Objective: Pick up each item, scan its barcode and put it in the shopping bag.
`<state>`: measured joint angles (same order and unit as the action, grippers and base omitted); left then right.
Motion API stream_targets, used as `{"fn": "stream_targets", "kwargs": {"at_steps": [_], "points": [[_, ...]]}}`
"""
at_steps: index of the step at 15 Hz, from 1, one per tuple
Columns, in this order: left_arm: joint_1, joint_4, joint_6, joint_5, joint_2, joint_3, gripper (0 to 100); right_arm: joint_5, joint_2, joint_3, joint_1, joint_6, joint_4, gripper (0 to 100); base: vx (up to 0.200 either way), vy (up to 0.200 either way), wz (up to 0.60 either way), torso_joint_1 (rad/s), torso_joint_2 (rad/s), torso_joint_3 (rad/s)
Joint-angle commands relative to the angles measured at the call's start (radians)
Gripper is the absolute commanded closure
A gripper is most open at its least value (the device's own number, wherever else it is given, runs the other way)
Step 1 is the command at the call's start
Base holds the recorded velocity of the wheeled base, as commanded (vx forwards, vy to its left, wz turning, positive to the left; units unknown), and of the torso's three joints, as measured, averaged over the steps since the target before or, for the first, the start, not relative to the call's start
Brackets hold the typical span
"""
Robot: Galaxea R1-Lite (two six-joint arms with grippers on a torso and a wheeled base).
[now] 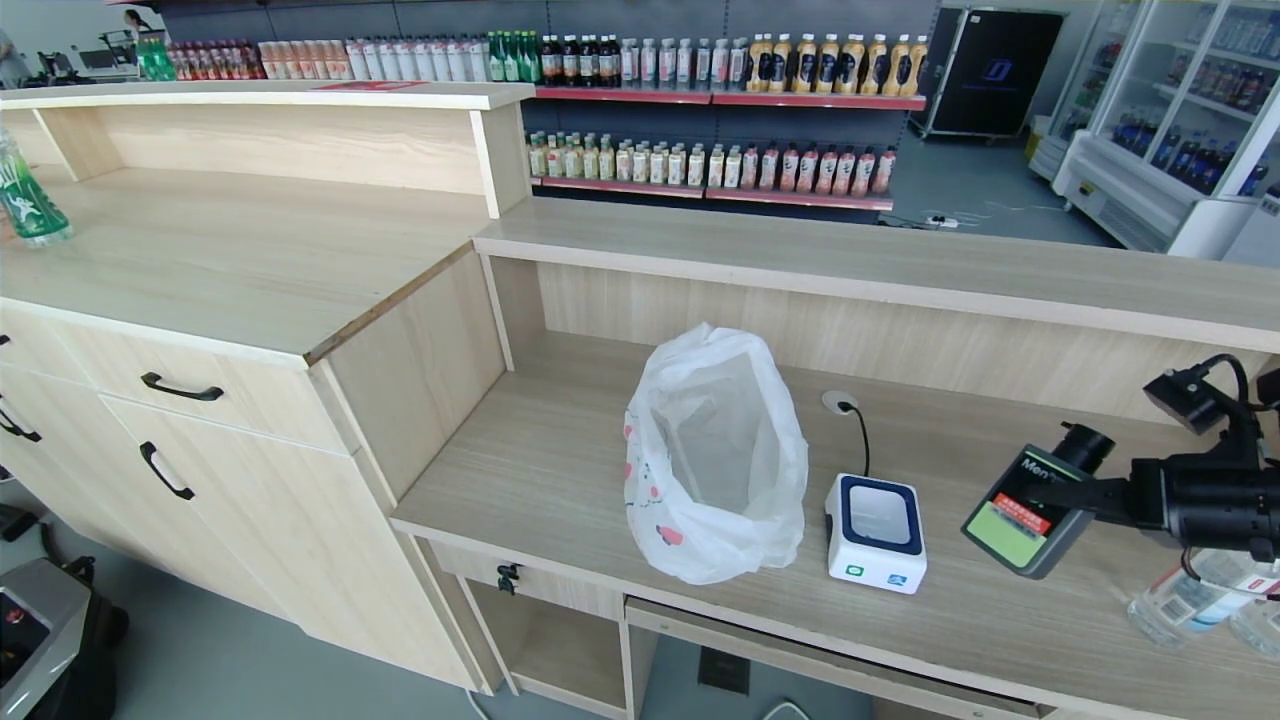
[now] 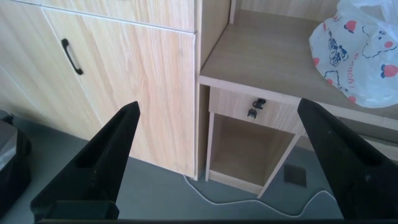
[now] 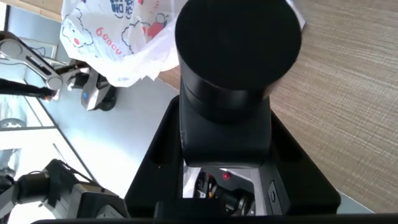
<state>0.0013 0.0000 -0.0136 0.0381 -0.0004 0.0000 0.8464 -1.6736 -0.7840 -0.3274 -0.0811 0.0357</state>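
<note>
Right of scanner (image 1: 876, 533), right tool (image 1: 1075, 492) pinches black-capped bottle (image 1: 1010, 525), tilted; left tool (image 2: 219, 104) spread, high.

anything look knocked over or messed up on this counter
Nothing is spilled or damaged. The bag stands open beside the scanner. The clear bottles at the right edge of the counter stand upright. The right end effector holds a dark bottle tilted above the counter.

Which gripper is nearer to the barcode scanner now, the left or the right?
Right. The right gripper holds a dark bottle above the counter just beside the barcode scanner. The left gripper hangs open before the cabinet, beyond the shopping bag.
</note>
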Motion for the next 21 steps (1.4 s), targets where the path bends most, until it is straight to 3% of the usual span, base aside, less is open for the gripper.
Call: {"fn": "stream_targets", "kwargs": {"at_steps": [1, 8, 21], "points": [[0.000, 0.000, 0.000, 0.000, 0.000, 0.000, 0, 0.000, -0.015, -0.001, 0.001, -0.032, -0.016, 100, 0.000, 0.000, 0.00, 0.000, 0.00, 0.000], [0.000, 0.000, 0.000, 0.000, 0.000, 0.000, 0, 0.011, -0.055, -0.038, -0.001, -0.043, -0.010, 100, 0.000, 0.000, 0.00, 0.000, 0.00, 0.000], [0.000, 0.000, 0.000, 0.000, 0.000, 0.000, 0, 0.011, -0.152, -0.096, 0.088, -0.071, 0.030, 100, 0.000, 0.000, 0.00, 0.000, 0.00, 0.000]]}}
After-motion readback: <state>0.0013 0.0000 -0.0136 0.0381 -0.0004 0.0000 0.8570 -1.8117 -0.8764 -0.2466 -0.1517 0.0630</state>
